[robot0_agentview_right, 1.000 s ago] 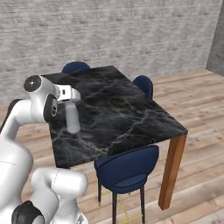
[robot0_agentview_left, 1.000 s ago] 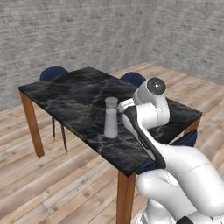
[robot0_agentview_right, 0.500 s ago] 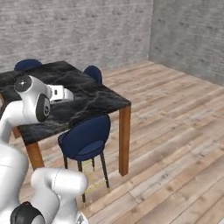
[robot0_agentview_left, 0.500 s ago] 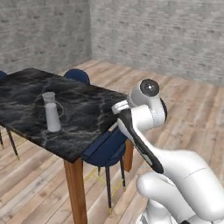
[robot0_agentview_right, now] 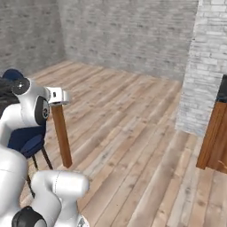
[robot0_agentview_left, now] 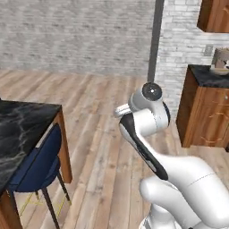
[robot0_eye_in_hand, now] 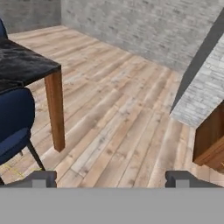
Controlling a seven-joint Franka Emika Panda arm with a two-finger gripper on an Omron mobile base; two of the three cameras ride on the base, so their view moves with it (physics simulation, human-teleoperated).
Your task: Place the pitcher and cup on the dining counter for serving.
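The dining counter (robot0_agentview_left: 22,123) has a black marble top on brown wooden legs, and one corner of it shows at the left of the left base view. That same corner (robot0_eye_in_hand: 24,65) and its leg lie at the left of the hand view, and the leg (robot0_agentview_right: 61,133) stands behind my arm in the right base view. The pitcher and the cup are out of view. My gripper (robot0_eye_in_hand: 111,178) is open, its two fingertips far apart with nothing between them. It hangs in the air past the table corner and looks out over bare wooden floor.
A navy chair (robot0_agentview_left: 36,165) is tucked under the table's near corner (robot0_eye_in_hand: 11,118). To the right stand a white brick pillar (robot0_agentview_left: 183,44) and a wooden kitchen cabinet (robot0_agentview_left: 205,116) with a black top and a greyish object (robot0_agentview_left: 219,60) on it. Open plank floor lies between them.
The whole picture has swung right as the base turned. The table has slid to the left edge, the pitcher has left the views, and the pillar and cabinet have come in. The gripper stays open.
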